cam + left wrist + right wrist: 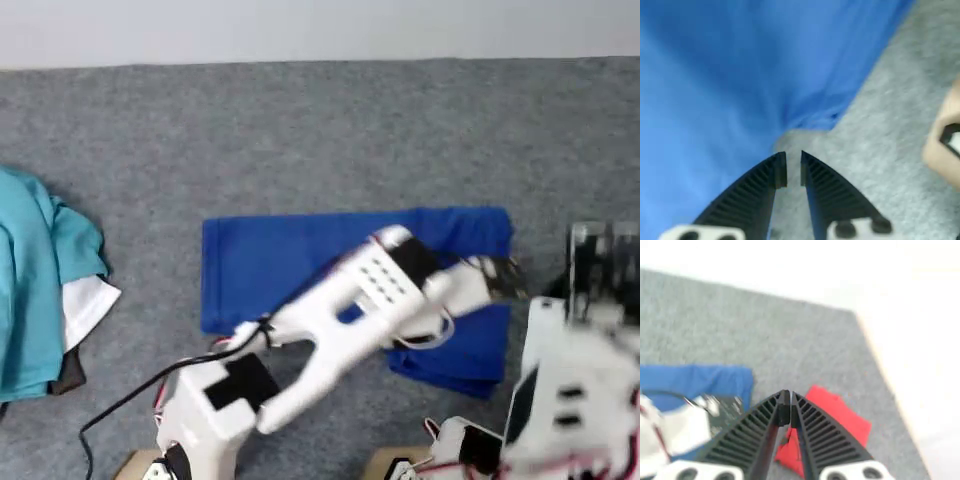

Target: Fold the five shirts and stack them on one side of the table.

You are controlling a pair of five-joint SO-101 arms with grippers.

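A blue shirt (300, 262) lies flat in the middle of the grey table, partly folded into a wide rectangle. My left gripper (791, 170) hovers just off its edge (805, 120) over bare table, fingers a narrow gap apart with nothing between them; in the high view it is at the shirt's right end (503, 276). My right gripper (786, 410) is raised at the right side and shut on nothing. Below it a crumpled red shirt (840, 422) lies near the table's right edge. A teal shirt (35, 280) sits at the far left.
Under the teal shirt a white shirt (88, 305) and a dark one (70, 372) stick out. The right arm (570, 395) stands close beside the blue shirt's right end. The table's right edge (885, 375) runs just past the red shirt.
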